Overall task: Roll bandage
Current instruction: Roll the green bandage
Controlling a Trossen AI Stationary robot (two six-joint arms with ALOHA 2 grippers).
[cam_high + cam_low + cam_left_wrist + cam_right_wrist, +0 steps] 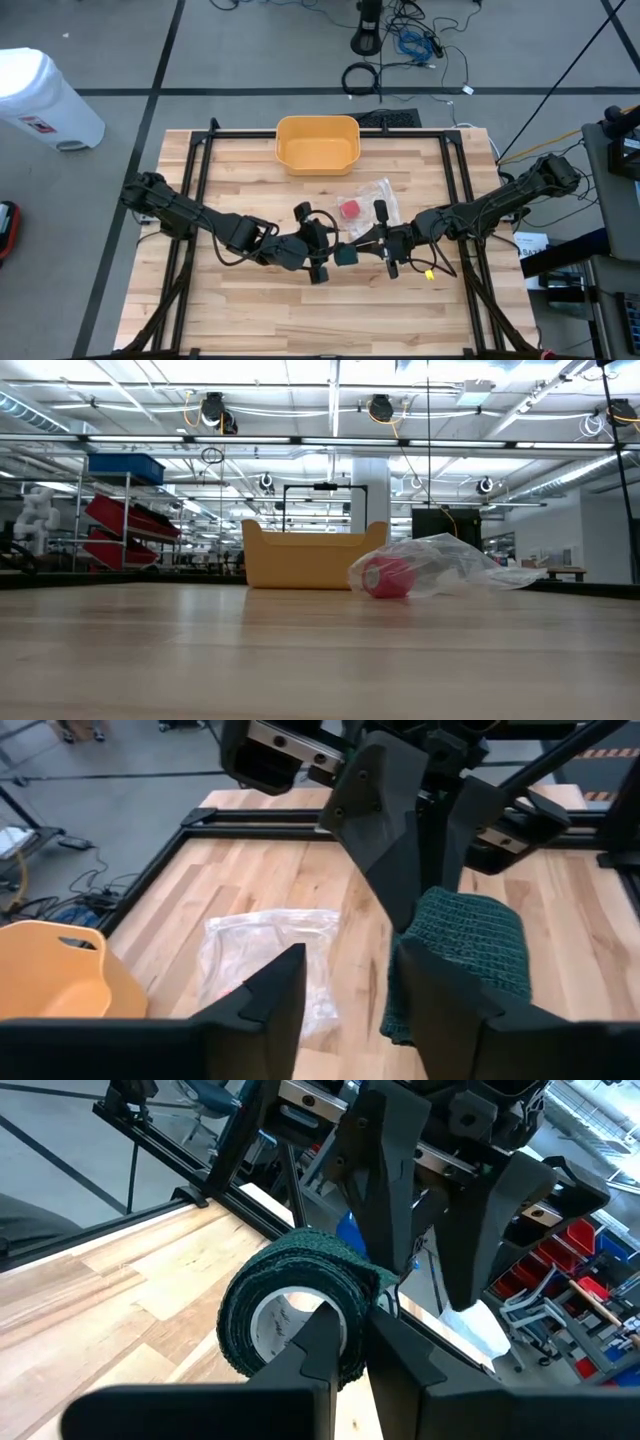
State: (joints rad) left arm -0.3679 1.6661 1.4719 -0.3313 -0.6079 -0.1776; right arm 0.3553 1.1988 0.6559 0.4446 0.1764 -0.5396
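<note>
Green bandage roll (290,1315) up in the air over the middle of the table (250,300), a bit toward the front edge, between the two grippers. Round hole of the roll facing the right wrist camera, so its long axis runs about left to right, from one gripper to the other. Pinched shut by the right gripper (345,1340), one finger inside the hole and one outside on the wrap. Left gripper (350,990) just beside the roll, fingers spread apart and not pressing it; in the left wrist view the green wrap (465,955) sits right by one finger. Light wood planks on the table, with a black frame (195,170) along its sides. Yellow bin (317,145) at the middle of the back edge. Clear bag (375,200) with a red roll (350,209) in it, between the bin and the grippers, near the right gripper. Small yellow tag (430,273) on the right arm's cable. Grey floor all around, cables (400,45) behind the back edge, a white bin (45,95) off the back left corner. Big bright hall with shelves and red trays (125,520) far behind. Bare wood along the front edge and at both front corners.
</note>
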